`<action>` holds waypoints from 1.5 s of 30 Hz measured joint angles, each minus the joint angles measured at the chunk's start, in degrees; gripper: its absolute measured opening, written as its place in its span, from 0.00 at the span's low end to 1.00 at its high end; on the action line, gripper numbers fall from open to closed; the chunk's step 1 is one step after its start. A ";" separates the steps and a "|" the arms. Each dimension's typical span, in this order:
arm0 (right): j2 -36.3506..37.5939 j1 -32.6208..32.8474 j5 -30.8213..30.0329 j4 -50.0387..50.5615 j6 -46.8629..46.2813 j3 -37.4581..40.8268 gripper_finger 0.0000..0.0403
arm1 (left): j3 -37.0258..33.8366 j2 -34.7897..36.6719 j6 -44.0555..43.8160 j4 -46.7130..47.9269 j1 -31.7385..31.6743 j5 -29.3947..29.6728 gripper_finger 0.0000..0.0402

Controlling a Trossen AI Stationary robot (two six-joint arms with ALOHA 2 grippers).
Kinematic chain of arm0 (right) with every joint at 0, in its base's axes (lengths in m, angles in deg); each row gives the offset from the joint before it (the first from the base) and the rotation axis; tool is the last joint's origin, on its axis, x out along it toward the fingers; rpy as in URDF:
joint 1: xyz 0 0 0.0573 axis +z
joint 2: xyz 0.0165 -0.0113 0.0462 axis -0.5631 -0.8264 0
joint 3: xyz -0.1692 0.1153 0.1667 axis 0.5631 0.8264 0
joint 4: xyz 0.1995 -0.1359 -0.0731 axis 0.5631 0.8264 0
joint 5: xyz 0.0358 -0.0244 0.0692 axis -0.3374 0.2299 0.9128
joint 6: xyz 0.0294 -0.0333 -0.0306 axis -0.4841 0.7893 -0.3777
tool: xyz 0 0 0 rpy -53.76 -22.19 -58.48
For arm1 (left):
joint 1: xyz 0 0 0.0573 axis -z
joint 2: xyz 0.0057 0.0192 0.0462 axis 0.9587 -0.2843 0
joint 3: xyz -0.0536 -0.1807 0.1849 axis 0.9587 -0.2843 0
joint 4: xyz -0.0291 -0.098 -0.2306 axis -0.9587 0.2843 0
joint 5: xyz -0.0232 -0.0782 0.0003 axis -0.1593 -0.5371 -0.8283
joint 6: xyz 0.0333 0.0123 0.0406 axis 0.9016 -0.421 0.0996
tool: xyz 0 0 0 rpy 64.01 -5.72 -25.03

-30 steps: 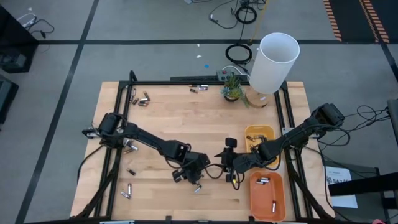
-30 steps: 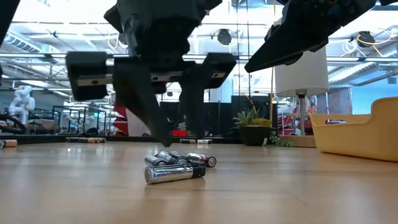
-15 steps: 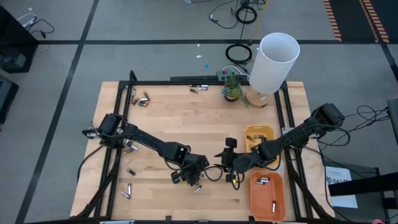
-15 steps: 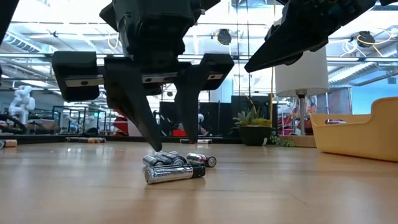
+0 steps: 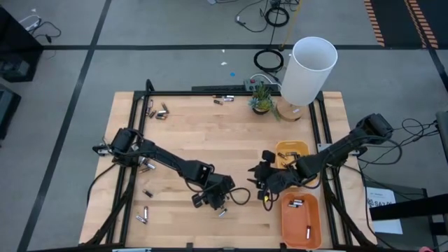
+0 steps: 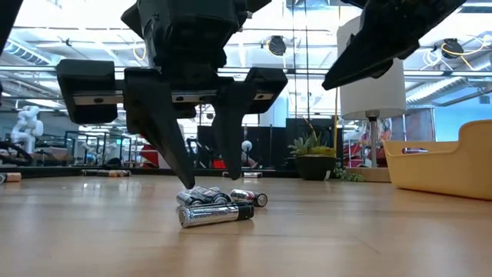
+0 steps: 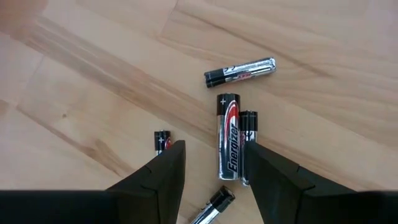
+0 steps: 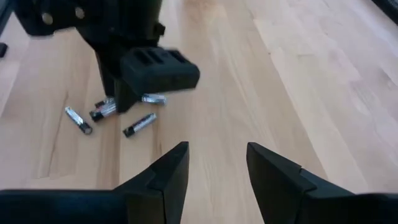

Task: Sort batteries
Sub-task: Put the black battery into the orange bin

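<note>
Batteries [image 6: 219, 206] are lying clustered on the wooden table [image 5: 231, 133] near its front edge. Left gripper [image 6: 201, 181] is hanging directly over them, fingers partly open, gripping nothing. At three o'clock from it, the right gripper [image 5: 264, 183] is hovering open and empty beside the orange tray [image 5: 301, 218], the yellow tray [image 5: 292, 152] lying farther back.

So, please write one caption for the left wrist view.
Open left gripper poised above a cluster of batteries on the wooden table.
</note>
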 joint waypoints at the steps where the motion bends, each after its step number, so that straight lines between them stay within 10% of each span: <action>1: 0.05 0.24 -0.36 0.57 -0.44 0.00 0.38 | 0.00 0.00 -0.02 0.03 0.00 -0.01 0.44; 45: 0.05 1.11 -2.40 1.66 -1.93 0.00 0.38 | -0.04 -2.64 -1.07 -1.51 -2.43 -4.25 0.41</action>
